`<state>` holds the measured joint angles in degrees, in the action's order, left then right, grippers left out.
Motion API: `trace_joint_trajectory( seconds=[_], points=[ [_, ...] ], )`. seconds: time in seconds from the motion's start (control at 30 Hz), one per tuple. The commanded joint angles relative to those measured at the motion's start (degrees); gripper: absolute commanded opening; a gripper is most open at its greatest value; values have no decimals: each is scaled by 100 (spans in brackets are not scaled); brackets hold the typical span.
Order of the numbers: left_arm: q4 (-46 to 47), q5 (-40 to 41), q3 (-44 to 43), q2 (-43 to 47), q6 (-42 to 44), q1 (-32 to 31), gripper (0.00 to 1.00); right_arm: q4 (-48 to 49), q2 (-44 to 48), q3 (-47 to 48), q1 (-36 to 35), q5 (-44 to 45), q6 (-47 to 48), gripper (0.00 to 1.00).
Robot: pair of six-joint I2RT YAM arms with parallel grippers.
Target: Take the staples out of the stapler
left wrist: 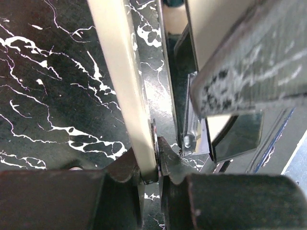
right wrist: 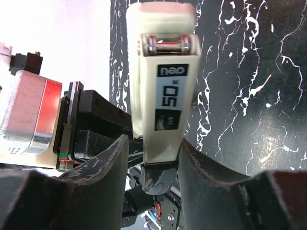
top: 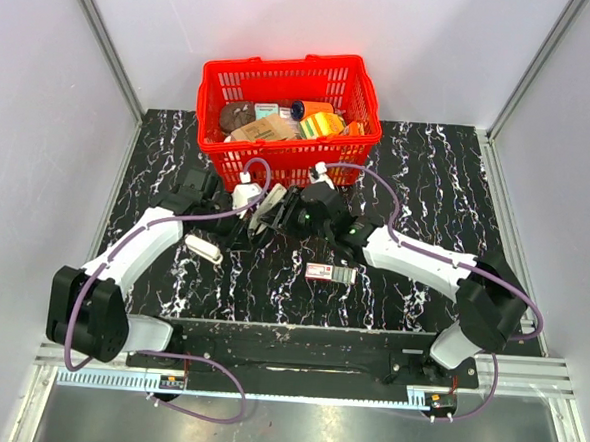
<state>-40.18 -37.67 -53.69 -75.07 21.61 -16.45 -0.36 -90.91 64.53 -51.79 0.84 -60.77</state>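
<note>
The stapler (top: 267,207) is a cream oblong with a dark end, held above the black marble table between both grippers, just in front of the red basket. It looks hinged open. My left gripper (top: 251,214) is shut on its thin cream arm (left wrist: 122,86), pinched at the fingertips (left wrist: 154,170); a metal channel (left wrist: 188,134) shows beside it. My right gripper (top: 289,213) is partly open around the stapler's body (right wrist: 165,86), which bears a "50" label and a hinge pin, with the gripper (right wrist: 153,143) near the dark end. No loose staples show.
The red basket (top: 284,75) with several items stands at the back centre. A small flat red-pink and whitish oblong (top: 330,273) lies on the table in front of the right arm. A white oblong object (top: 203,247) lies by the left arm.
</note>
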Motion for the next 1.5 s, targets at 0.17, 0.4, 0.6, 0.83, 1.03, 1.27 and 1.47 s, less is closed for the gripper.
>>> trace_joint_trajectory(
  seconds=[0.17,0.4,0.6,0.83,1.03,1.27,1.47],
  points=[
    [705,-294,-18,326,-569,-26,0,704,-76,103,-279,-242,162,55],
    [1030,-426,17,361,-1114,317,0,748,-154,33,-367,-216,118,48],
    [1144,-355,78,467,-1238,344,0,810,-251,59,-429,-198,66,43],
    [1144,-303,219,572,-1089,335,0,810,-278,165,-455,11,66,24],
    [1004,504,394,686,-264,326,0,424,-41,60,-446,302,530,1],
    [1355,1516,448,836,502,326,0,519,469,-862,-271,-66,1120,0],
    [2075,2272,780,801,1020,265,0,353,680,-1250,107,-883,1427,0]
  ],
)
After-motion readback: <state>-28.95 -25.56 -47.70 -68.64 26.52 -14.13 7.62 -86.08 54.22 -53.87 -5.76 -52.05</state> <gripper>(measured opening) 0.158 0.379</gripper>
